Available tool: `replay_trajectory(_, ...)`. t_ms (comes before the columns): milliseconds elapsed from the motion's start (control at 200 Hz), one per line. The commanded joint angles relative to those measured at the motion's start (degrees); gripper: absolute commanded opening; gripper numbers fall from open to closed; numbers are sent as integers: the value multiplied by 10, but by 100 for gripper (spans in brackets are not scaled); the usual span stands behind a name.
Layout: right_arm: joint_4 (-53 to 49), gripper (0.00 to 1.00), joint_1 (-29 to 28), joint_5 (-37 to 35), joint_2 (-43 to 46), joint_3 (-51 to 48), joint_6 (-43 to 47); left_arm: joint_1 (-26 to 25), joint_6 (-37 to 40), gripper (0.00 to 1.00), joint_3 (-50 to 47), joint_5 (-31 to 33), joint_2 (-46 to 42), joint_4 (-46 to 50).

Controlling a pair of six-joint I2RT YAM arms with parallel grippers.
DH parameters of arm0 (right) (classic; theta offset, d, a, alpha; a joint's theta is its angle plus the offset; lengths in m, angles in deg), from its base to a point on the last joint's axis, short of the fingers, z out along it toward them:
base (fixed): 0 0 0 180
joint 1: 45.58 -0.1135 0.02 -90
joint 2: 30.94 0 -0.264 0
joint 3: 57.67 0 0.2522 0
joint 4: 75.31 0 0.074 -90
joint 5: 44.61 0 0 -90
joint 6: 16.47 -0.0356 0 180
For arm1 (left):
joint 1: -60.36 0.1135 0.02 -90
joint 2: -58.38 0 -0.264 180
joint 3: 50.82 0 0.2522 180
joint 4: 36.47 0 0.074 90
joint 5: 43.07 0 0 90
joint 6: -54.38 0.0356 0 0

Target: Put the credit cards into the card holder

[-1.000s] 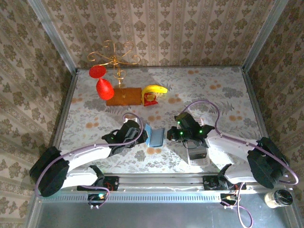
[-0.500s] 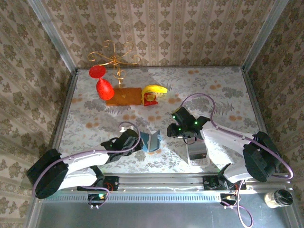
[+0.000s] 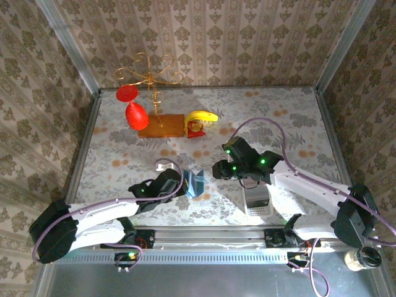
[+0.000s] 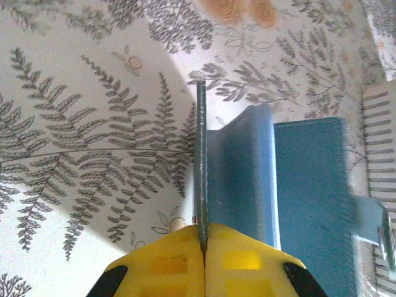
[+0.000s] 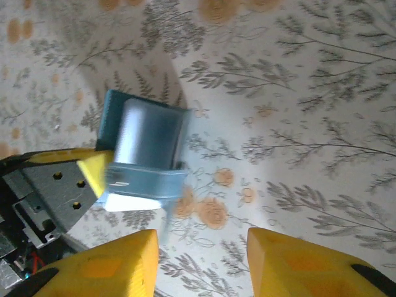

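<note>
Near the near edge of the surface [image 3: 124, 148], about midway along it, the holder [image 3: 195, 184] stands partly unfolded. The left fingers [image 4: 203, 242] are pressed together on one teal flap, seen edge-on from the left wrist, while the other flaps hang open toward the right. The right fingers [image 5: 201, 246] are spread and hold nothing; they hover just beside the holder, apart from it. A grey box sits in the white tray [image 3: 257, 197], which lies close to the near edge, right of the holder.

By my reading, the step in hand is presenting the holder: it is gripped and opened, and no card can be seen going in. A pale patch shows beneath the holder from the right wrist, but blur keeps me from saying whether it is a card or a snap tab. The next move likely calls for the right fingers to reach the holder and close on it while the left keeps the flap steady.

A second ago the holder lay flatter and slightly more to the right, with the right fingers closed beside it. Since then the left arm has turned it more upright, and the right fingers have opened.
</note>
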Motion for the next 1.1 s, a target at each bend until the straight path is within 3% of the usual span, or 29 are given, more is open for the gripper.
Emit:
replay_trajectory(0,28,42,-9,33,-12,20,-24,-15,24,0,42,35,-5,61)
replay_trajectory(295,70,40,-21,42,-55,19,-51,-33,27,0,77,38,55,71)
replay_trajectory(670,74,38,-39,38,-183,55,-53,-33,-18,0,18,26,50,5)
replay_trajectory(860,23,39,-44,-9,-239,84,-37,-34,-23,0,14,29,50,5)
replay_trajectory(1095,-18,43,-52,-67,-247,86,-24,-33,-33,0,3,37,41,10)
